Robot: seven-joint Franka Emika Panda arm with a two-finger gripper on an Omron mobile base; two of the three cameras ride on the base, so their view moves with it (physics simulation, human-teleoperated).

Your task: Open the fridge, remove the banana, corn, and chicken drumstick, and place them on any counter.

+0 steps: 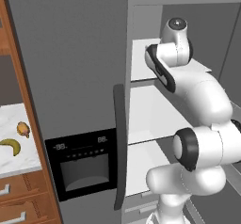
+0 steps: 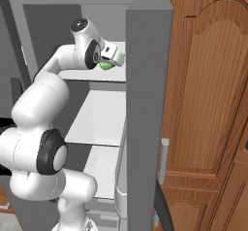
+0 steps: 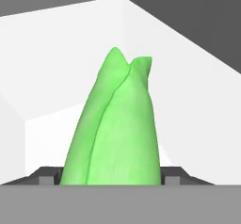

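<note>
Counter (image 1: 19, 164): at the far left of the left base view, white veined marble over wooden drawers. On it lay the banana (image 1: 11, 146) and, just behind it, the chicken drumstick (image 1: 23, 129), near each other but apart.
Fridge (image 1: 70, 77): its left door with the black dispenser panel (image 1: 82, 164) stood shut; the right door (image 2: 145, 118) was swung open, showing white shelves.
Fridge contents: the upper shelf (image 1: 141, 63) held the corn (image 2: 107, 65) towards its right side; the two shelves below showed nothing on their visible parts.
Arm: reached into the upper compartment, hand at shelf height.
Gripper (image 3: 110, 175): the corn (image 3: 115, 129) stood between the two fingers, pointed end away from the hand. The jaws bracketed the husk low down; whether the pads had bitten yet, I could not tell.
Step in hand: judged to be the grasp on the corn, the last item left inside.
Doing it well: close squarely across the thick base rather than the tapering tip, wait for a firm hold, lift slightly clear of the shelf, then draw straight out towards the near side, staying off the open door's edge.
</note>
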